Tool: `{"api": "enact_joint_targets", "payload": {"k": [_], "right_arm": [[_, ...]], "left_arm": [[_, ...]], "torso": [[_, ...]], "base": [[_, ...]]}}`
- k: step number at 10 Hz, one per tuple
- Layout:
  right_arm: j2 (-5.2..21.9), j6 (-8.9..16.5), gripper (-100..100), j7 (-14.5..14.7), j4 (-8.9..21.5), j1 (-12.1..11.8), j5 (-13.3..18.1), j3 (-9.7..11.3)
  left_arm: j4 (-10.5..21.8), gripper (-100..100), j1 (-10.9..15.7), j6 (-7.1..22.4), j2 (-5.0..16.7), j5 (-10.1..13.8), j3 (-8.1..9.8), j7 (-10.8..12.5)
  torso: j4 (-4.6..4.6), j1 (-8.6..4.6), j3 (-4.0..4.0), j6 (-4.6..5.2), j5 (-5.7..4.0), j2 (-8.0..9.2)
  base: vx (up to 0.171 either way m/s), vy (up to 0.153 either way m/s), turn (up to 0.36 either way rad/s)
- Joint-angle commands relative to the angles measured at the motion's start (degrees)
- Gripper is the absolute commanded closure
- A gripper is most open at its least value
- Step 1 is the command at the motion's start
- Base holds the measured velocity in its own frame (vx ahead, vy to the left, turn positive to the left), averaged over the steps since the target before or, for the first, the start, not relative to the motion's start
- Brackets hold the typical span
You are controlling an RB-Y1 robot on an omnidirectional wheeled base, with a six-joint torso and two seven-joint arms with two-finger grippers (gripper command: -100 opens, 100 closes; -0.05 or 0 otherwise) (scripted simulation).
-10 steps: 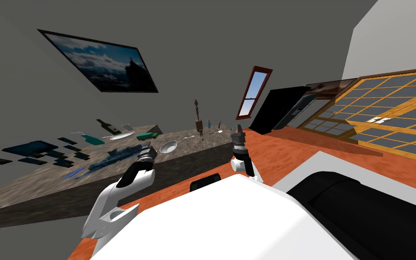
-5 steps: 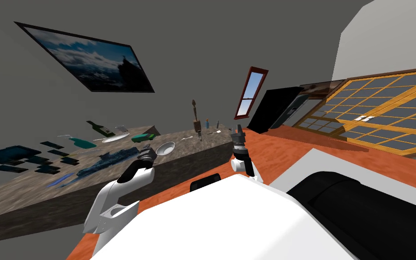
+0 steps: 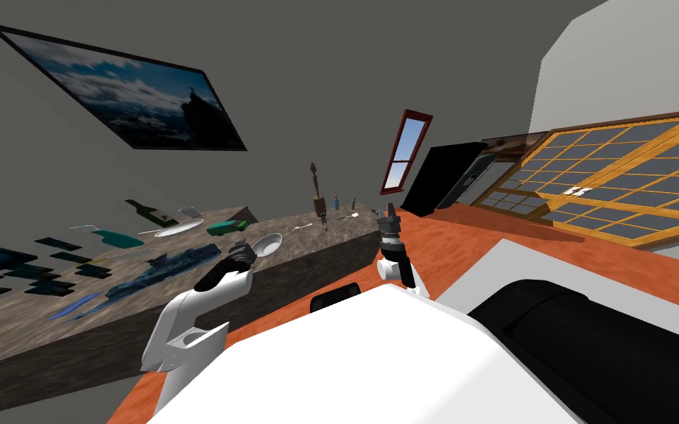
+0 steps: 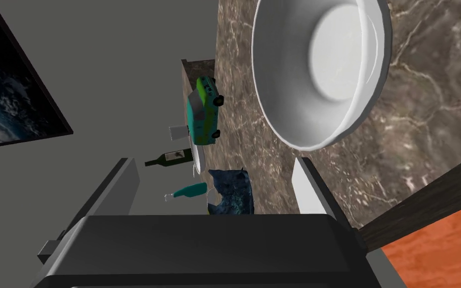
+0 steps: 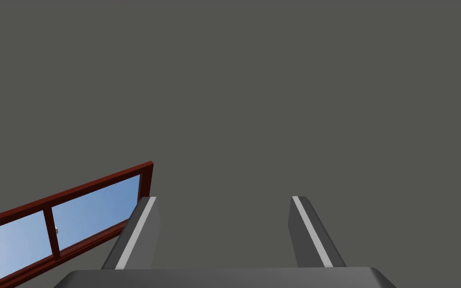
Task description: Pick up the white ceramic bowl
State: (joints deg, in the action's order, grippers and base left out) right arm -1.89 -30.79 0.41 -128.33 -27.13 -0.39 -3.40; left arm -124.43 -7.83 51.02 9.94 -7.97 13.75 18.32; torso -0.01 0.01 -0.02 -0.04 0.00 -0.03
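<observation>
Left arm bent at the elbow, forearm angled up over the countertop's [image 4: 424,125] front edge, with the left gripper [image 4: 214,185] aimed at the white bowl [image 4: 319,70], its 2 fingers spread wide and nothing between them. The bowl sits upright near that front edge, just beyond 1 fingertip; whether they touch I cannot tell, and the left wrist view cuts off part of its rim. A blue cloth [image 4: 232,192] is half hidden behind the gripper's body. The right gripper [image 5: 222,210] points upward beside the countertop's end, fingers wide apart

white bowl [image 4: 324,70], upright, on marble counter [image 4: 424,125]
</observation>
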Motion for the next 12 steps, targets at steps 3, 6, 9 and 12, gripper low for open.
{"api": "enact_joint_targets", "payload": {"k": [3, 6, 9, 12], "right_arm": [[0.0, 0.0, 0, 0.0, 0.0, 0.0, 0.0, 0.0], [0.0, 0.0, 0, 0.0, 0.0, 0.0, 0.0, 0.0], [0.0, 0.0, 0, 0.0, 0.0, 0.0, 0.0, 0.0], [0.0, 0.0, 0, 0.0, 0.0, 0.0, 0.0, 0.0]], "left_arm": [[0.6, -100, 1.1, 5.9, 0.1, 0.7, 0.56, 0.4], [1.6, -100, 2.3, 10.7, 0.2, 1.6, 1.17, 0.9], [2.1, -100, 2.9, 14.3, 0.3, 2.1, 1.44, 1.1], [3.0, -100, 3.9, 19.1, 0.6, 2.9, 1.92, 1.4]], "torso": [[0.0, 0.02, 0.0, 0.0, 0.0, 0.0], [0.0, 0.04, 0.0, -0.02, 0.01, 0.01], [0.0, 0.04, -0.01, -0.01, 0.01, -0.02], [0.0, 0.05, 0.0, -0.02, 0.01, -0.01]], "base": [[0.019, -0.002, -0.038], [0.022, 0.001, -0.043], [0.024, 0.002, -0.028], [0.026, 0.003, -0.037]]}}
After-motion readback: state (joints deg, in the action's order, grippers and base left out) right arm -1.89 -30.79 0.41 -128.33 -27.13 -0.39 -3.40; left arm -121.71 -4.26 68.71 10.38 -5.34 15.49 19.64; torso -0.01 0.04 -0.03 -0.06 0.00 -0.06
